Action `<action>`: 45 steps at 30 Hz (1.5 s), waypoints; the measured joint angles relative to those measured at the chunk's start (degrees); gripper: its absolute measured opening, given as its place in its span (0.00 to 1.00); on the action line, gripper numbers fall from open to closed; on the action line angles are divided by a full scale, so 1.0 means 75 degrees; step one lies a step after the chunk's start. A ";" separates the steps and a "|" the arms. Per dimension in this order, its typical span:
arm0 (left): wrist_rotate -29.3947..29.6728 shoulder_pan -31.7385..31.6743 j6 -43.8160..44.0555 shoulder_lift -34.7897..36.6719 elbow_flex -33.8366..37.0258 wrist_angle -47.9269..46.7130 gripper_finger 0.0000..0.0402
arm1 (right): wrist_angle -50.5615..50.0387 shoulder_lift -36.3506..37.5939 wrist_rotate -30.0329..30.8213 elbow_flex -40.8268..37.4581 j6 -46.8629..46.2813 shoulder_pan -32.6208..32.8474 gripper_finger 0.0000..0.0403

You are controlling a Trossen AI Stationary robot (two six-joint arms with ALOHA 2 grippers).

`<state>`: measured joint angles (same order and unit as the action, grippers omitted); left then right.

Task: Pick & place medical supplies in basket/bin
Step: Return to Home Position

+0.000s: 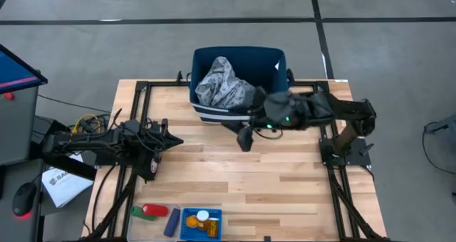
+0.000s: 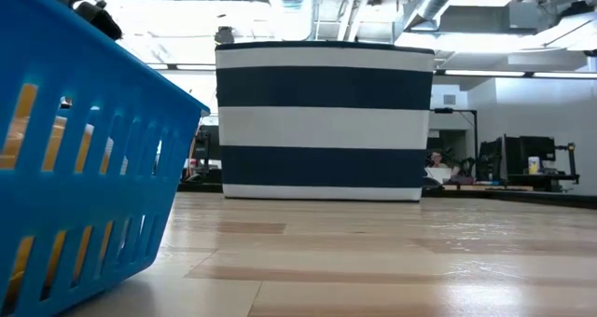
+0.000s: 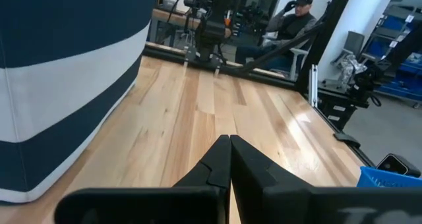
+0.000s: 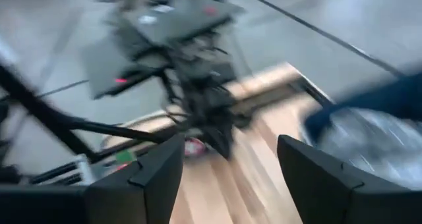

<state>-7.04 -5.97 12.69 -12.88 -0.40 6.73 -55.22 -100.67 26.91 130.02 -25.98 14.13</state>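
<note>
We cannot name what lies in the blue basket at the table's near edge: the pieces are too small. From table height the picture's left edge cuts the basket off, and the striped tub hides its own contents.

The table is glossy wood, the basket plastic, the bundle cloth.

The left arm lies folded low along the left side. The left tool points toward the middle, its two fingers pressed together into one tip. The right arm stretches from its base on the right toward the middle, elbow bent. The right tool angles downward, its fingers spread wide apart.
</note>
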 joint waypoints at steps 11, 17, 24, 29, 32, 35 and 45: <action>0.0011 -0.0001 0.0001 0.0003 0.0000 0.0154 0.00 | 0.1009 -0.0565 -0.3421 -0.0015 0.2803 -0.0662 0.51; 0.0014 -0.0001 0.0002 0.0016 0.0000 0.0177 0.00 | 0.0839 0.0744 -0.4383 -0.1249 0.3688 -0.0687 0.48; 0.0016 -0.0001 0.0003 -0.0102 -0.0006 0.0244 0.00 | 0.2561 0.3744 -0.4318 -0.5337 0.3945 -0.0706 0.48; 0.0017 0.0002 0.0003 -0.0154 -0.0006 0.0281 0.00 | 0.4796 0.5997 -0.4192 -0.8629 0.3364 -0.0705 0.48; 0.0017 0.0000 0.0003 -0.0153 -0.0006 0.0317 0.00 | 0.5554 0.7144 -0.4106 -1.0340 0.3217 -0.0738 0.48; 0.0017 0.0002 0.0003 -0.0154 -0.0006 0.0312 0.00 | 0.6038 0.8212 -0.3814 -1.1667 0.3139 -0.0843 0.48; 0.0019 0.0000 0.0003 -0.0154 -0.0009 0.0337 0.00 | 0.6394 1.0860 -0.2703 -1.4727 0.2979 -0.1226 0.48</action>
<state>-6.90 -5.97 12.71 -14.04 -0.47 9.26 -7.26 -19.22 6.64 19.56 -3.64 4.94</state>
